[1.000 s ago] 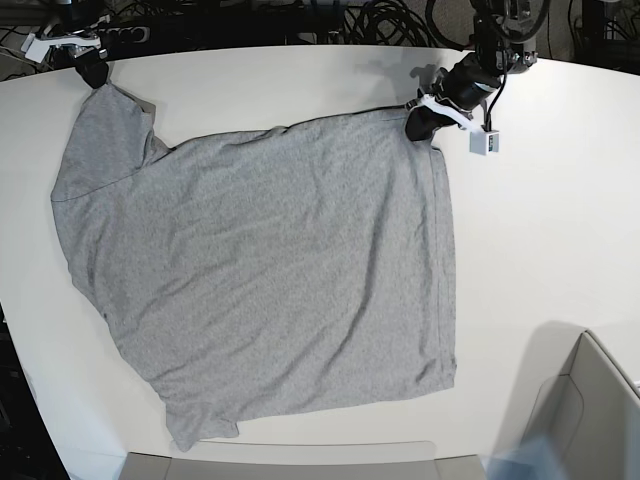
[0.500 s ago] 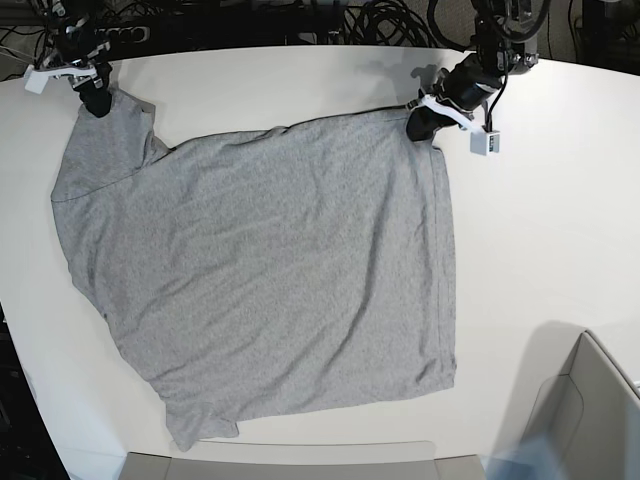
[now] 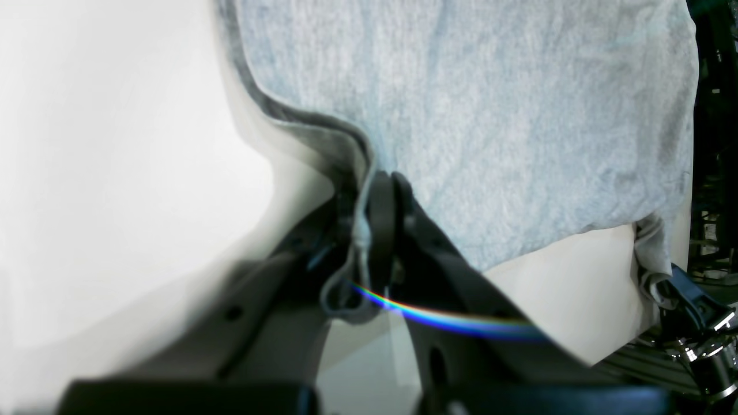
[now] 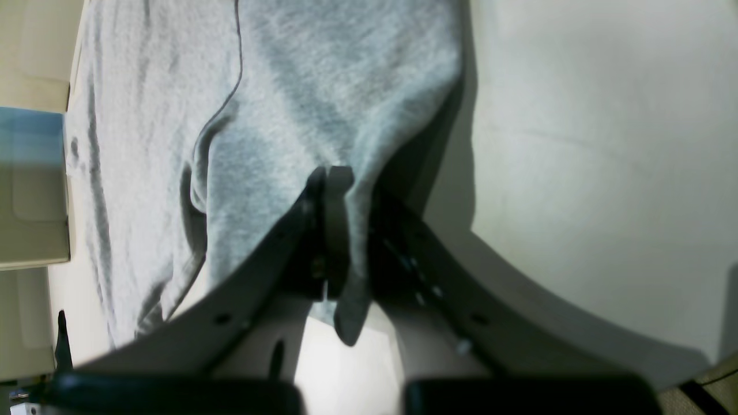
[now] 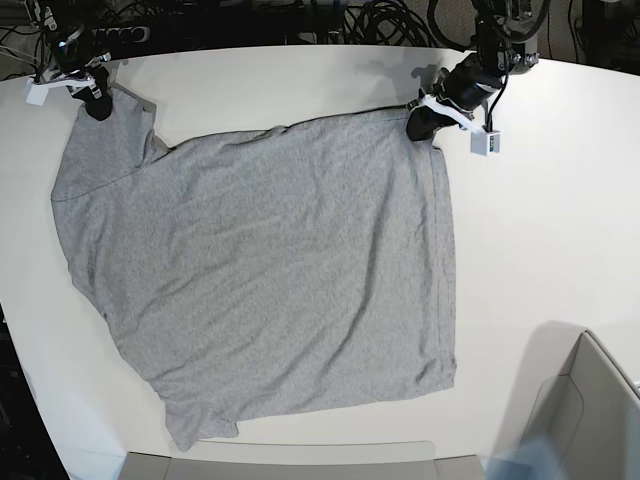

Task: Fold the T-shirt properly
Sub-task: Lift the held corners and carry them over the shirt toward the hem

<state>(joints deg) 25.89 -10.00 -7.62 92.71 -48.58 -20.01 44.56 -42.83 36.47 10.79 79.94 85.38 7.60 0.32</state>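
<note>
T-shirt (image 5: 270, 270) flat on counter (image 5: 560, 250), spread between grippers | left gripper (image 3: 377, 199) pinching hem corner | right gripper (image 4: 331, 190) pinching sleeve edge | risk: thin pinch slips under pull, uneven lift skews fold

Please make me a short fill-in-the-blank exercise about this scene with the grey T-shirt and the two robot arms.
1. The T-shirt lies spread on a ____ table.
2. The left gripper has its jaws ____ on the shirt's edge.
3. The right gripper pinches the shirt ____ in the base view's far left corner.
4. The number of grippers holding the shirt is ____.

Missing words: white; shut; sleeve; two
</note>
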